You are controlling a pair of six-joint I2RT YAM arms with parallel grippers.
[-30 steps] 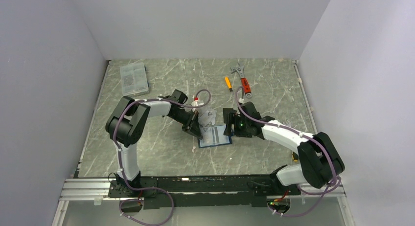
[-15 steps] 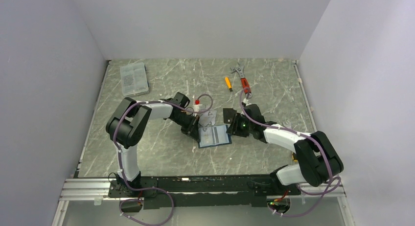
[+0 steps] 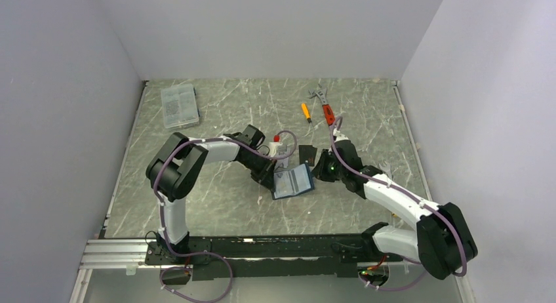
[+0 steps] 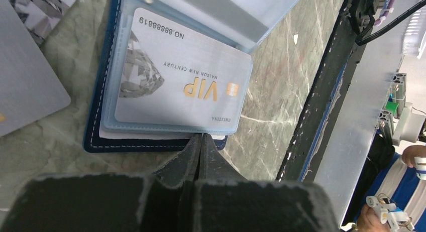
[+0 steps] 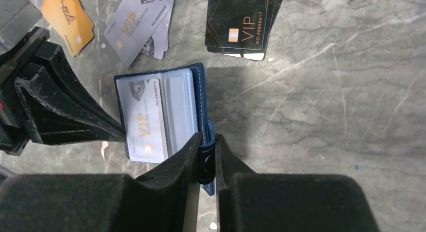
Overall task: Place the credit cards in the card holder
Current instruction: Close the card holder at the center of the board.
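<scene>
While the right tool (image 5: 205,156) pinches the card holder's (image 5: 173,111) tab and the shut, empty left tool (image 4: 201,141) touches its opposite edge, loose credit cards (image 5: 140,23) lie beyond it, mostly nearer the left tool.

Soft, even overhead light fills the top view, with faint shadows under the arms (image 3: 216,147) on the bench (image 3: 216,204). In both wrist views the near fingers (image 4: 176,164) are dark and blurred; the silvery card (image 4: 183,86) reads sharp.

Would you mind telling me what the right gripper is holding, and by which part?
The right gripper pinches the card holder by the snap tab on its outer edge.
</scene>
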